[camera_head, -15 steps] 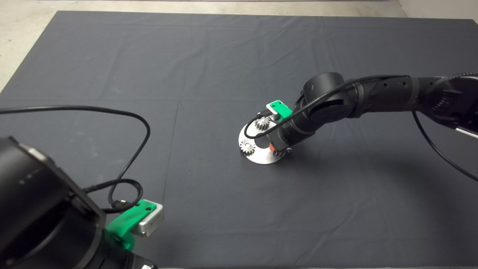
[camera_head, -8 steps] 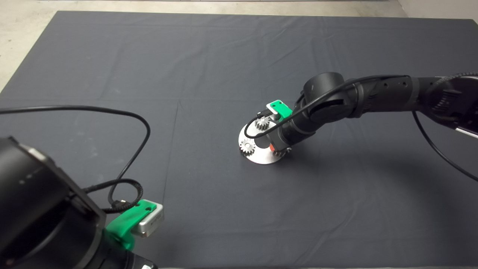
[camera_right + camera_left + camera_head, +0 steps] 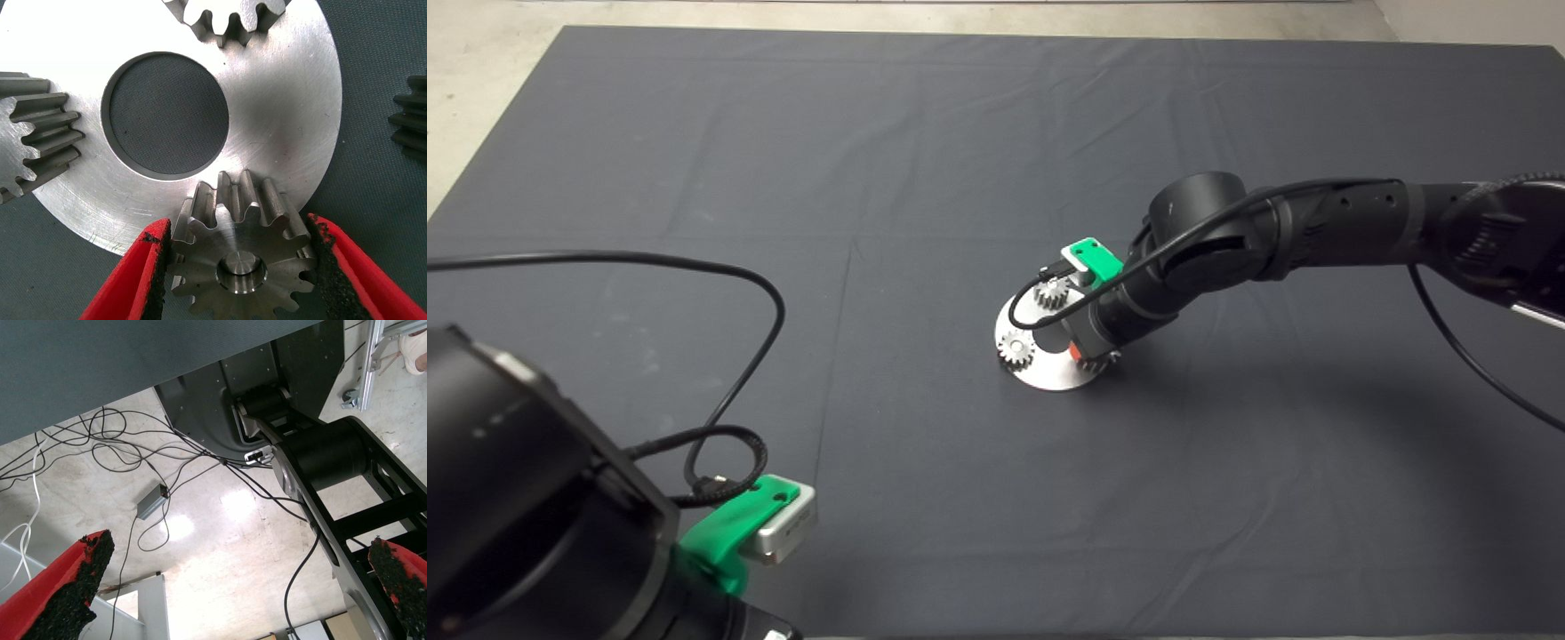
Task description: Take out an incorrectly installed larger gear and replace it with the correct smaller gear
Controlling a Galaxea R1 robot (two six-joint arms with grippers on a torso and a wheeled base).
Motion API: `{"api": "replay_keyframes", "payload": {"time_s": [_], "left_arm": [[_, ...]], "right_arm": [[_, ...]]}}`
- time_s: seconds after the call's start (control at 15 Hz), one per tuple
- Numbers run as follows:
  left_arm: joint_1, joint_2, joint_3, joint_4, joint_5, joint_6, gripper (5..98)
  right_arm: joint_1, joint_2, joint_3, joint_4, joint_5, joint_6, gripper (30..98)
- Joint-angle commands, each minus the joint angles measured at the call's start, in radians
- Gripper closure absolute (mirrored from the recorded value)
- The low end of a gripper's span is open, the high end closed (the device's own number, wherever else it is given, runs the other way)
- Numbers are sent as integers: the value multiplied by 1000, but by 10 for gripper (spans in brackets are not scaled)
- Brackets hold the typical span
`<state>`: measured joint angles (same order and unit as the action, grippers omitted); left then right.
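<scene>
- my right fingers (image 3: 237, 267) clamp the larger gear (image 3: 240, 257) on the plate (image 3: 280, 120).
- my left fingers (image 3: 233, 587) hang apart, parked off the counter's (image 3: 925, 498) near-left corner.

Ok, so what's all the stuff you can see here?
mat: one, dark grey, under everything
plate: one, silver, round with a hole, mid-mat
small light gears: two, pale silver, on the plate
larger gear: one, shiny silver, at the plate's edge
smaller gear: one, dark grey, on the mat beside the plate
right end effector: one, black, red fingers gripping the larger gear
left end effector: one, open, parked lower left
</scene>
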<state>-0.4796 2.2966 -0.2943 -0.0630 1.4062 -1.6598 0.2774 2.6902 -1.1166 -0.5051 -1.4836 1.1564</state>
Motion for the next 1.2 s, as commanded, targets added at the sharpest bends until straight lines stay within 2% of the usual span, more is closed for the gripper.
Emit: {"api": "replay_keyframes", "payload": {"time_s": [0.0, 0.13, 0.73, 1.0, 1.13], "left_arm": [[-11, -2, 15, -14, 0, -5, 54], [-11, -2, 15, -14, 0, -5, 54], [-11, -3, 15, -14, 0, -6, 54], [-11, -2, 15, -15, 0, -6, 54], [-11, -2, 15, -15, 0, -6, 54]], "right_arm": [[35, 3, 2, -20, 3, 6, 789], [71, 4, 2, -2, 3, 6, 789], [98, -2, 14, 49, 3, 8, 791], [154, -8, 26, 100, 2, 14, 791], [157, -24, 33, 134, -18, 14, 791]]}}
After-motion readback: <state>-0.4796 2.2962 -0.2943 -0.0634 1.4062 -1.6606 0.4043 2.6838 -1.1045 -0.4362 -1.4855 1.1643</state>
